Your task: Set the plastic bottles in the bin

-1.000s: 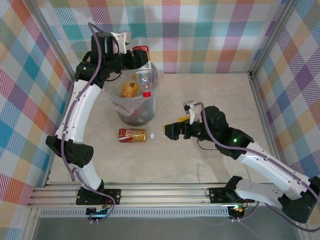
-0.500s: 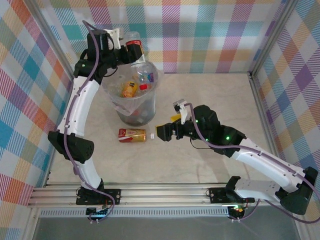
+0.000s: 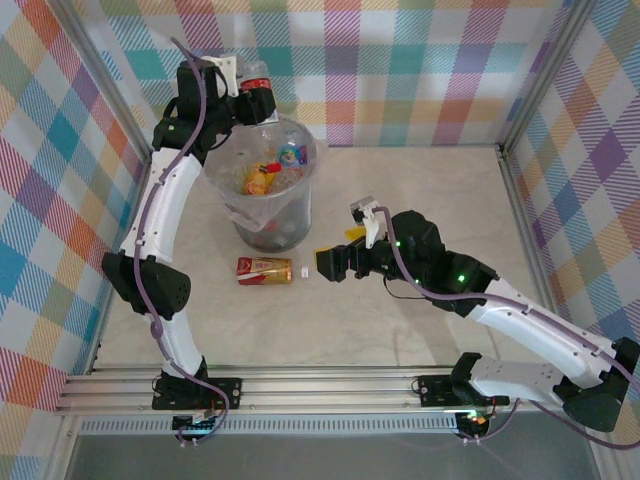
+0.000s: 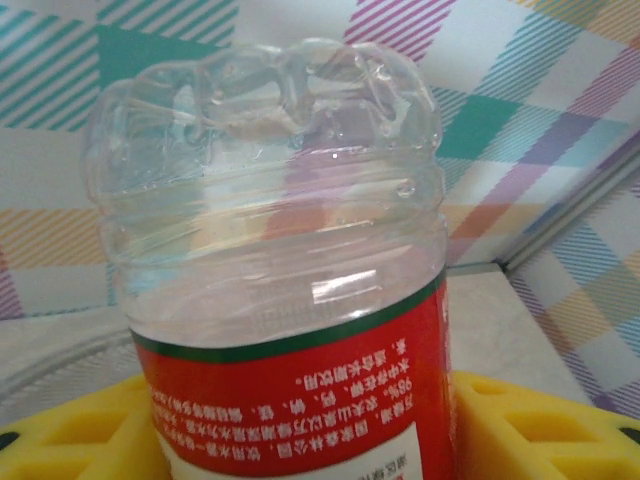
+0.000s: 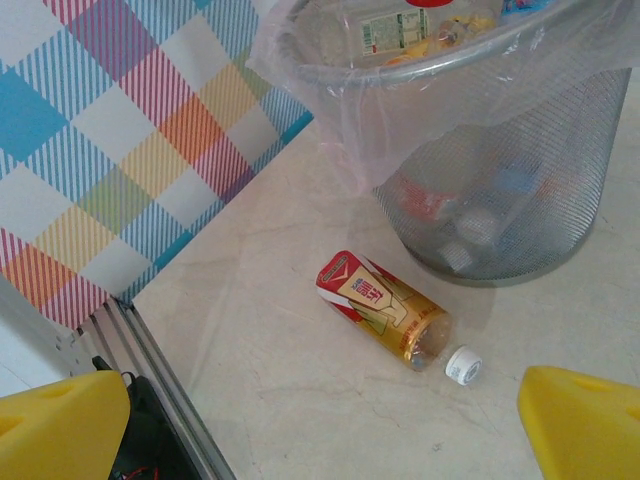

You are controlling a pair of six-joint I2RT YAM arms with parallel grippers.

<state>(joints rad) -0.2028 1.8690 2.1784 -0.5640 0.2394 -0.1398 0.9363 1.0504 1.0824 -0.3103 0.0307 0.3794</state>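
My left gripper is shut on a clear plastic bottle with a red label, held up by the back wall just beyond the far rim of the bin. Yellow fingers flank the label, and the bottle's base points away from the wrist camera. The bin holds several bottles. Another bottle, red and gold labelled, lies on its side in front of the bin. A white cap sits on its clear neck. My right gripper hovers open just right of that bottle, holding nothing.
A clear bag liner drapes over the bin's rim. The plaid left wall and a metal rail run well away from the lying bottle. Bare tabletop stretches right of the bin.
The left gripper has drawn its bottle back and to the left, from over the bin's mouth toward the far wall. The right gripper has shifted slightly left toward the lying bottle.
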